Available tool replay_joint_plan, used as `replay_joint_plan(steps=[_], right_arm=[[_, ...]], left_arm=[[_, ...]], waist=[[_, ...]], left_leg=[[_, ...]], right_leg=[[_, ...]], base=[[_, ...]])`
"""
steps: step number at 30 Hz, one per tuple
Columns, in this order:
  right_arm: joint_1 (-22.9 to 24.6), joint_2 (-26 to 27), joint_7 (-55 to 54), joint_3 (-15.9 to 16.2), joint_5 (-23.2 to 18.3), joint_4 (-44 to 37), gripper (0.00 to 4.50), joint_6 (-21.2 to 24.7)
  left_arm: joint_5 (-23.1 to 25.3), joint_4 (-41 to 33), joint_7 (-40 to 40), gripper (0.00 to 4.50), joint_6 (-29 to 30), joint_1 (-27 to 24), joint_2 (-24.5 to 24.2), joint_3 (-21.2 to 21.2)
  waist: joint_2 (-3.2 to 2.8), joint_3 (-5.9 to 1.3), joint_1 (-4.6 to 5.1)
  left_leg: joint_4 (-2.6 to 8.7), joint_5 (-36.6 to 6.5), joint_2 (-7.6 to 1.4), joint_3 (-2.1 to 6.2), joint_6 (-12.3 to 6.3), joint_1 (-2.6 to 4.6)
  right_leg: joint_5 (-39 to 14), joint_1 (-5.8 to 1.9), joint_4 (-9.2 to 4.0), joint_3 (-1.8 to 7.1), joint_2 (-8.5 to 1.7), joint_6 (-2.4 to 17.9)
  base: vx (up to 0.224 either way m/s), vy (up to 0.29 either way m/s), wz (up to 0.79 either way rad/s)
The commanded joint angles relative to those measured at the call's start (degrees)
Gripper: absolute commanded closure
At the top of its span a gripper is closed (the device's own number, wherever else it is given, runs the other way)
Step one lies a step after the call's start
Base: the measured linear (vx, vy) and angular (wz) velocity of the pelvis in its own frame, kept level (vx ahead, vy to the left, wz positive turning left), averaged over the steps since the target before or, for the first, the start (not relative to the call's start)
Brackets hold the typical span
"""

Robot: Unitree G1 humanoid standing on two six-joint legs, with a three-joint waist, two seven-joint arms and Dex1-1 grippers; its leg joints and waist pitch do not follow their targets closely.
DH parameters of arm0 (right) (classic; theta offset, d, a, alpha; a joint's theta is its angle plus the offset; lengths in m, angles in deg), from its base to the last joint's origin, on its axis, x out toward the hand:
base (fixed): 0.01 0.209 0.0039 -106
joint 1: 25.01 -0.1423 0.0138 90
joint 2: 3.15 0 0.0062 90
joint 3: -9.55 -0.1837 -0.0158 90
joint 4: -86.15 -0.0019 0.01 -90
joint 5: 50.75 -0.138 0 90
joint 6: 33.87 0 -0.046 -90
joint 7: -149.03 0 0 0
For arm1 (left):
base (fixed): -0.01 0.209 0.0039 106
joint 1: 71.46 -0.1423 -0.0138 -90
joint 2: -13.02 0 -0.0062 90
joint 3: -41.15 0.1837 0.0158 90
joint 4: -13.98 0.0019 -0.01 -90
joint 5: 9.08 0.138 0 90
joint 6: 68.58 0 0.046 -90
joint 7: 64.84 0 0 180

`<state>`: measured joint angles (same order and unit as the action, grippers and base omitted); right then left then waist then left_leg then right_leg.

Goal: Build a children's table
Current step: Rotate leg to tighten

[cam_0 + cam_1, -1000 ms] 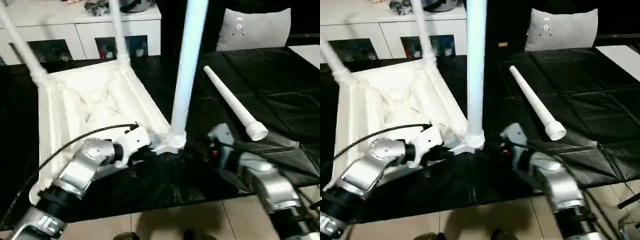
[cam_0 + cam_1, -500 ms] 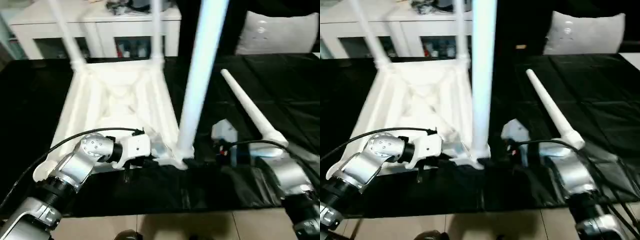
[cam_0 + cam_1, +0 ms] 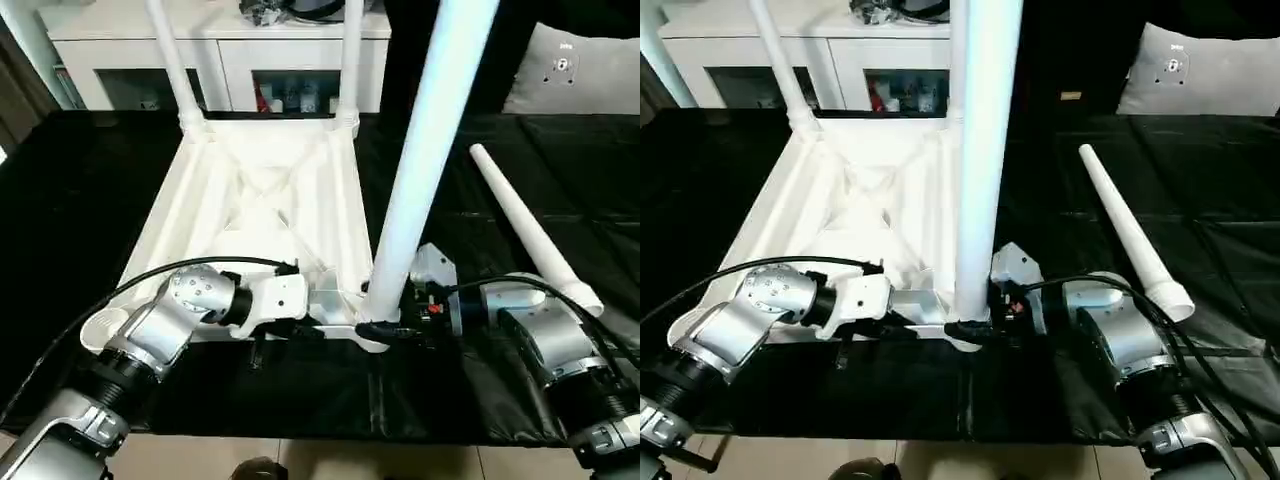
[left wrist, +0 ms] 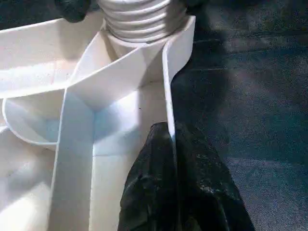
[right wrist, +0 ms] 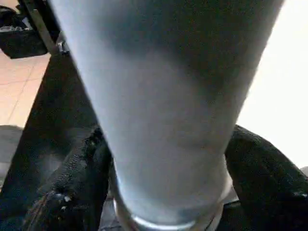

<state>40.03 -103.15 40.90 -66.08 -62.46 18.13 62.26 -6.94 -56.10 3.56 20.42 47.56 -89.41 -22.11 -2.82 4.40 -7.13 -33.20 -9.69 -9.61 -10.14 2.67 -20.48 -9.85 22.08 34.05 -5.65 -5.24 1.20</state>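
Note:
The white tabletop [image 3: 260,210] lies upside down on the black mat, ribs facing up. Two white legs [image 3: 172,60] [image 3: 350,60] stand in its far corner sockets. A third leg [image 3: 425,170] stands upright in the near right corner socket, and its threaded end [image 4: 139,19] sits in that socket. My right gripper [image 3: 378,330] is shut on this leg's base, one black finger [image 5: 72,187] on each side. My left gripper [image 3: 320,325] is shut on the tabletop's near rim [image 4: 166,82], just beside that corner. The fourth leg [image 3: 525,225] lies loose on the mat to the right.
A white cabinet with glass doors [image 3: 230,70] stands behind the tabletop. A grey cushion [image 3: 580,70] rests at the back right. The black mat [image 3: 80,200] spreads left and right of the tabletop, with tiled floor [image 3: 330,460] along its near edge.
The head camera has swung, shifting the whole picture. My right gripper has closed in around the near leg's base. My left gripper stays on the rim.

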Motion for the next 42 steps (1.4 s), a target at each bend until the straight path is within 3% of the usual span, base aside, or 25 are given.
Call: replay_joint_plan(steps=[1,3,4,7,12,14,16,18,19,20,21,22,23,25,27,28,29,31,32,33,36,40,42], right_arm=[[-0.45,-0.21,1.03,0.39,-0.72,0.19,1.20,0.08],[-0.40,-0.10,1.37,0.30,-0.84,0.28,1.20,0.36],[-0.29,0.11,1.55,0.07,-1.15,0.21,1.48,0.72],[0.76,0.59,2.30,-0.41,-2.56,-0.74,1.64,2.28],[3.90,2.34,0.57,-0.91,-4.69,-3.43,1.75,6.60],[4.36,4.65,-5.77,-0.76,-2.34,-2.42,1.76,8.00],[4.09,8.60,-14.92,-1.67,0.16,-0.06,1.76,8.89],[3.50,11.36,-20.30,-2.84,0.67,1.58,1.76,9.78],[3.12,12.73,-22.74,-3.53,0.63,2.36,1.77,10.37],[2.32,15.27,-27.02,-4.82,0.49,3.75,1.77,11.29],[1.61,17.28,-30.51,-5.85,0.45,5.01,1.77,11.79],[0.26,20.62,-36.47,-7.52,0.71,7.50,1.77,12.14],[0.05,21.09,-37.34,-7.74,0.82,7.91,1.77,12.13],[-0.92,22.58,-41.59,-8.81,1.52,10.04,1.77,12.77],[-0.59,22.92,-41.10,-9.00,1.61,10.10,1.77,11.23],[-0.41,23.02,-41.13,-9.17,1.67,9.83,1.77,10.97],[-0.29,23.13,-41.32,-9.30,1.84,9.59,1.42,10.68],[0.06,23.13,-41.06,-9.54,1.74,8.97,1.42,10.32],[0.27,23.11,-40.73,-9.96,1.56,8.60,1.04,10.02],[1.00,22.10,-38.94,-10.38,1.26,7.34,1.01,8.52],[1.90,20.20,-36.01,-10.88,0.39,5.50,0.78,6.57],[3.02,15.16,-28.85,-11.37,-0.92,2.43,0.44,3.47],[3.14,13.20,-26.01,-11.58,-1.22,1.71,0.19,2.53]], left_arm=[[1.80,0.28,1.53,4.50,-1.04,-0.13,0.05,2.17],[1.68,0.38,1.70,4.50,-1.05,-0.17,0.11,2.02],[1.53,0.48,1.74,4.50,-1.03,-0.21,0.21,1.85],[0.46,-0.06,1.85,4.50,0.04,-0.69,0.56,1.21],[-1.87,-3.30,-1.57,4.50,6.32,-2.47,2.28,-1.23],[-2.19,-5.13,-4.67,4.50,10.01,-3.10,3.66,-2.39],[-2.41,-7.24,-8.94,4.50,14.69,-3.72,5.90,-3.76],[-2.20,-8.27,-11.68,4.50,17.29,-3.89,7.53,-4.43],[-2.02,-8.70,-12.99,4.50,18.51,-3.92,8.37,-4.72],[-1.48,-9.11,-15.91,4.50,20.44,-3.57,10.47,-5.27],[-1.09,-9.32,-18.40,4.50,21.88,-3.20,12.31,-5.77],[-0.65,-9.46,-23.42,4.50,24.61,-2.30,16.40,-6.90],[-0.63,-9.48,-24.29,4.50,25.12,-2.13,17.17,-7.12],[-0.19,-9.55,-27.26,4.50,26.28,-1.58,19.67,-7.46],[0.68,-9.82,-27.80,4.50,26.53,-1.62,20.10,-6.68],[0.92,-9.88,-27.94,4.50,26.74,-1.65,20.08,-6.62],[1.16,-9.96,-28.19,4.50,27.09,-1.64,20.07,-6.58],[1.71,-9.83,-28.62,4.50,27.29,-1.54,19.76,-6.56],[2.50,-9.52,-29.11,4.50,27.35,-1.37,19.47,-6.73],[3.73,-8.24,-29.78,4.50,26.82,-0.89,18.35,-7.26],[4.64,-6.67,-30.29,4.50,25.90,-0.35,16.80,-7.70],[4.51,-4.88,-27.74,4.50,22.36,0.05,14.14,-7.62],[4.41,-4.50,-26.20,4.50,21.03,0.04,13.15,-7.29]], waist=[[0.48,-4.45,0.38],[0.48,-4.46,0.54],[0.45,-4.46,0.54],[0.43,-4.58,0.68],[0.53,-4.69,0.54],[0.65,-4.56,0.62],[0.36,-4.13,1.24],[0.62,-3.78,2.47],[0.72,-3.61,3.25],[0.61,-3.65,3.62],[0.44,-3.63,4.54],[0.34,-3.70,5.11],[0.05,-3.57,5.92],[-0.20,-3.45,6.79],[-0.63,-3.23,7.56],[-0.65,-3.13,7.73],[-1.00,-3.20,8.02],[-1.29,-3.06,8.06],[-1.13,-3.09,7.99],[-0.92,-3.14,8.11],[-0.74,-3.30,7.88],[-0.82,-3.78,7.30],[-0.74,-4.78,6.66]], left_leg=[[3.73,-16.80,-3.67,1.28,-2.41,0.50],[3.75,-17.18,-3.70,1.32,-2.26,0.49],[3.76,-17.18,-3.72,1.34,-2.25,0.50],[3.74,-16.59,-3.74,1.32,-2.49,0.39],[3.55,-14.46,-3.73,1.26,-3.22,0.08],[3.66,-14.57,-3.77,1.27,-3.06,0.16],[3.87,-17.26,-3.53,1.48,-1.61,0.26],[4.19,-21.20,-3.32,1.84,0.24,0.29],[4.13,-23.74,-2.97,2.27,0.94,0.25],[4.05,-24.78,-2.94,2.37,1.17,0.44],[3.91,-26.51,-2.96,2.45,1.47,0.84],[3.62,-28.01,-2.76,2.67,1.70,1.20],[3.77,-29.70,-2.91,2.94,1.69,1.20],[4.02,-33.24,-3.17,3.32,1.49,1.20],[3.99,-37.71,-3.18,3.43,1.15,2.46],[3.95,-38.28,-3.12,3.46,1.07,2.49],[4.03,-39.33,-3.23,3.63,1.15,2.60],[5.07,-41.26,-3.90,4.18,1.72,1.74],[4.86,-41.84,-3.61,3.97,2.10,2.47],[4.18,-39.87,-3.01,3.82,1.95,2.63],[3.88,-35.70,-2.81,3.78,1.00,1.84],[4.39,-32.10,-3.32,3.81,-0.09,0.69],[4.20,-26.26,-3.44,3.43,-1.33,-0.06]], right_leg=[[-21.63,-2.30,-4.61,3.34,-4.07,10.50],[-21.88,-2.30,-4.65,3.36,-4.07,10.42],[-21.71,-2.28,-4.65,3.37,-4.09,10.50],[-19.41,-2.41,-4.35,3.38,-3.94,11.26],[-17.90,-2.53,-4.14,3.35,-4.13,11.70],[-18.64,-2.48,-4.21,3.38,-4.03,11.51],[-24.04,-2.17,-4.77,3.13,-4.09,10.23],[-30.43,-2.21,-5.40,2.76,-4.17,7.83],[-35.17,-2.39,-6.03,2.09,-4.18,5.35],[-36.66,-2.27,-6.30,1.95,-4.22,4.49],[-37.41,-1.78,-6.74,1.83,-4.18,4.07],[-38.21,-1.65,-7.24,1.15,-4.11,3.55],[-37.87,-1.82,-7.51,0.46,-3.96,3.12],[-36.51,-2.32,-8.06,-0.72,-3.76,1.99],[-36.19,-1.85,-8.87,-1.55,-3.63,1.25],[-36.59,-1.86,-9.11,-1.79,-3.66,0.97],[-35.95,-2.20,-9.17,-2.29,-3.71,0.60],[-33.35,-3.00,-8.10,-1.82,-3.84,1.10],[-34.05,-2.31,-8.31,-1.47,-4.07,1.63],[-35.99,-2.02,-8.82,-1.50,-4.62,1.85],[-37.01,-2.32,-9.05,-1.26,-5.02,1.38],[-30.65,-2.96,-8.01,-0.40,-4.86,3.36],[-23.06,-3.19,-6.85,0.58,-4.96,6.05]], base=[[0.000,0.000,0.00],[0.000,0.000,0.00],[0.000,0.000,0.00],[0.000,0.000,0.00],[0.000,0.000,0.00],[0.000,0.000,0.00],[0.000,0.000,0.00],[0.000,0.000,0.00],[0.000,0.000,0.00],[0.000,0.000,0.00],[0.000,0.000,0.00],[0.000,0.000,0.00],[0.000,0.000,0.00],[0.000,0.000,0.00],[0.000,0.000,0.00],[0.000,0.000,0.00],[0.000,0.000,0.00],[0.000,0.000,0.00],[0.000,0.000,0.00],[0.000,0.000,0.00],[0.000,0.000,0.00],[0.000,0.000,0.00],[0.000,0.000,0.00]])
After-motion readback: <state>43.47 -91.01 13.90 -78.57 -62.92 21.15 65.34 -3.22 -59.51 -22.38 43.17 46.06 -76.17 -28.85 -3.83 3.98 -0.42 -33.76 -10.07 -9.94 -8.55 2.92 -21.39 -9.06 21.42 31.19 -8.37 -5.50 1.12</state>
